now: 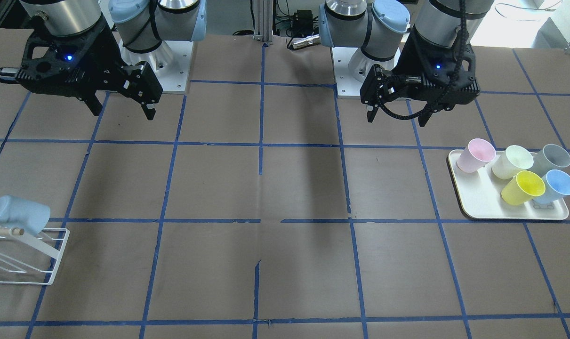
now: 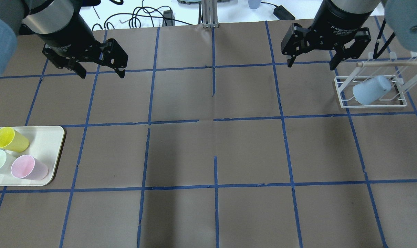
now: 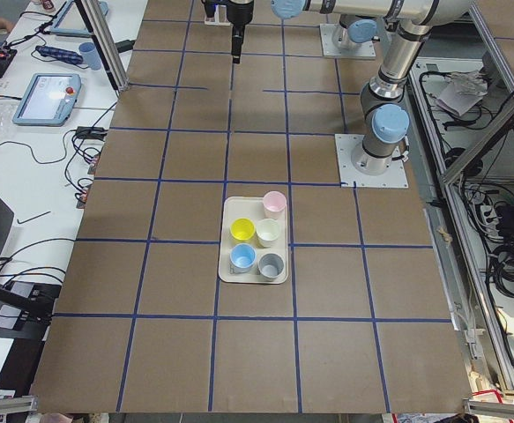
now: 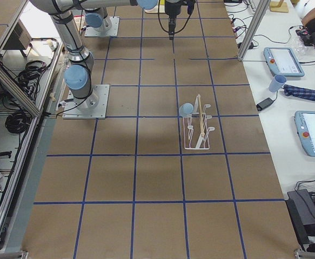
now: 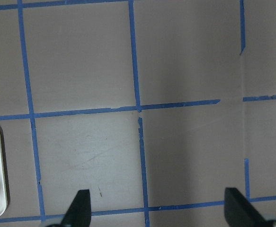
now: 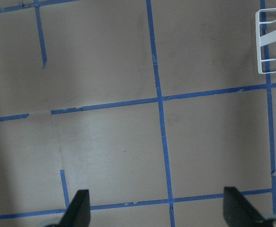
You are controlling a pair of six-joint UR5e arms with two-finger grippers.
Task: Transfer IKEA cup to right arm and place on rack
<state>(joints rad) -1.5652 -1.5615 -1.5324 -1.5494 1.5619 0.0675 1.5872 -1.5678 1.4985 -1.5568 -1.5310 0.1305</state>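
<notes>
One pale blue IKEA cup [image 1: 20,215] lies tilted on the white wire rack [image 1: 54,263] at the robot's right end of the table; the cup [image 2: 371,90] and rack [image 2: 344,94] also show in the overhead view. A second pale blue cup [image 1: 557,185] stands on the cream tray [image 1: 482,207] at the left end. My right gripper [image 2: 311,66] is open and empty, hovering beside the rack. My left gripper [image 2: 102,76] is open and empty, above bare table, away from the tray [image 2: 46,141]. Both wrist views show spread fingers with nothing between them.
The tray also holds a yellow cup [image 1: 524,187], a pink cup [image 1: 475,155], a pale green cup [image 1: 513,161] and a grey cup [image 1: 550,159]. A light wooden rod [image 2: 391,63] tops the rack. Blue tape lines grid the brown table.
</notes>
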